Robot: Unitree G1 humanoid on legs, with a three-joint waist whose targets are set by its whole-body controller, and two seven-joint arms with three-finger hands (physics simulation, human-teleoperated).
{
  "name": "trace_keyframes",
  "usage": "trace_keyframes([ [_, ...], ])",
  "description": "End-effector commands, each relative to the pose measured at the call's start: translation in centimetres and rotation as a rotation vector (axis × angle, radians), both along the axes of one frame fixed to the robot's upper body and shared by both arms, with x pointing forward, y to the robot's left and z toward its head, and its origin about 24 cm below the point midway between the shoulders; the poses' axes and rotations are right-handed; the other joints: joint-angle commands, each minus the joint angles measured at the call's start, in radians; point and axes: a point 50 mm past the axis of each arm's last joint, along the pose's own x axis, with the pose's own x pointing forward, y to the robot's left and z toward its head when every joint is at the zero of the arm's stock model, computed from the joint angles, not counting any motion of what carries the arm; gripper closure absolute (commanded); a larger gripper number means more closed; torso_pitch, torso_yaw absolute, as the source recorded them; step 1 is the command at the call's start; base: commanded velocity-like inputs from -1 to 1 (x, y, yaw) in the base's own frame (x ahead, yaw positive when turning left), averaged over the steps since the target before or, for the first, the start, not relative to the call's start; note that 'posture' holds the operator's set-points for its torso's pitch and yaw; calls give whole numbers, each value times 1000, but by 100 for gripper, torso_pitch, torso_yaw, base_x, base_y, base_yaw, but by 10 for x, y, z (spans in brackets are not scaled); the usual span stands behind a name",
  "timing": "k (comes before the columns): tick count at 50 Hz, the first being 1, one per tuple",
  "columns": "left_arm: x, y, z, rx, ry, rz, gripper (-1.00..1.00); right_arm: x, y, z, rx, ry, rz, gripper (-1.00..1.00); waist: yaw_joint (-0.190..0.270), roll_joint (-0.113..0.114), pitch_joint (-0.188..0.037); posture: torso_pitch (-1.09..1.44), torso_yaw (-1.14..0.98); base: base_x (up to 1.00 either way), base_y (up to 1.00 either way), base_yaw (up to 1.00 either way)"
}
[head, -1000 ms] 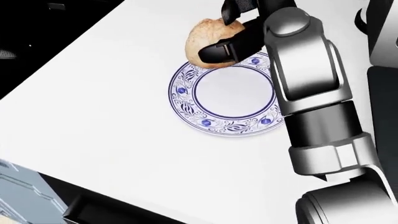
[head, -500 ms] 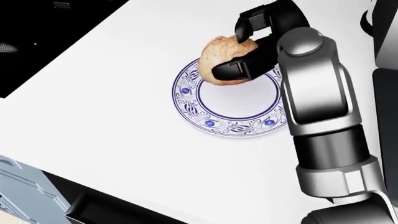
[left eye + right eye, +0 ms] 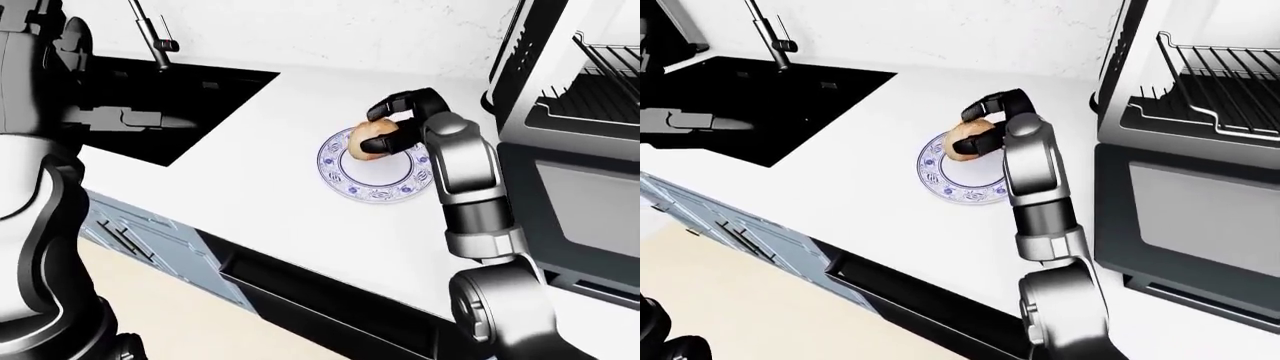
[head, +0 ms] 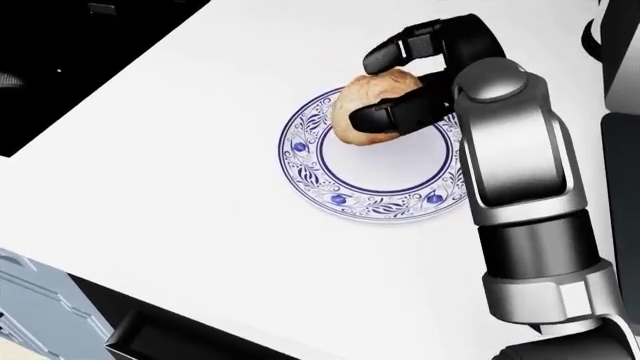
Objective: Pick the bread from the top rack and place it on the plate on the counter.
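A: Right hand (image 4: 405, 86)?
B: Forearm reaches up the head view, wrist bent left, black fingers (image 4: 395, 112) curled round the bread (image 4: 370, 105). Bread is held over the plate's (image 4: 340, 196) upper rim, above the white counter (image 4: 180, 187).

A: Contact with plate?
B: Can't tell; fingers hide the underside.

A: Left hand?
B: Only the arm (image 3: 40, 195) shows at the left-eye view's left edge; hand's state unclear.
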Motion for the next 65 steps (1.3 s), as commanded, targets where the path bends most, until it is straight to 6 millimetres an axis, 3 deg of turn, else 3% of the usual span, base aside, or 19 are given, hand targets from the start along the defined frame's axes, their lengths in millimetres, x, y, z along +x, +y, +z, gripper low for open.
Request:
trace_keyframes([
  [1, -7, 1, 13, 19, -76, 13, -100, -2, 4, 25, -7, -106, 19, 20, 1, 1, -27, 0, 42, 0, 0, 0],
  [12, -7, 1, 16, 22, -80, 15, -100, -3, 3, 27, -6, -108, 24, 3, 2, 0, -26, 0, 42, 0, 0, 0],
  [17, -7, 1, 17, 22, -83, 15, -100, -3, 5, 30, -4, -110, 30, -28, 2, 0, -26, 0, 42, 0, 0, 0],
  [20, -7, 1, 17, 21, -84, 13, -100, -3, 6, 31, -3, -110, 33, -69, 2, 1, -26, 0, 42, 0, 0, 0],
  [21, -6, 1, 17, 22, -84, 13, -100, -3, 6, 31, -3, -110, 35, -100, 2, 1, -26, 0, 42, 0, 0, 0],
  [37, -7, 2, 16, 19, -86, 18, -100, -7, 6, 45, 8, -138, 39, -100, 3, 2, -25, 0, 42, 0, 0, 0],
  [56, -10, 4, 16, 21, -84, 22, -100, -35, 14, 109, 45, -306, 65, -100, 3, 2, -16, 0, 42, 0, 0, 0],
  [65, -10, 4, 21, 25, -90, 23, -100, -51, 16, 125, 61, -376, 77, -100, 4, 2, -12, 0, 42, 0, 0, 0],
])
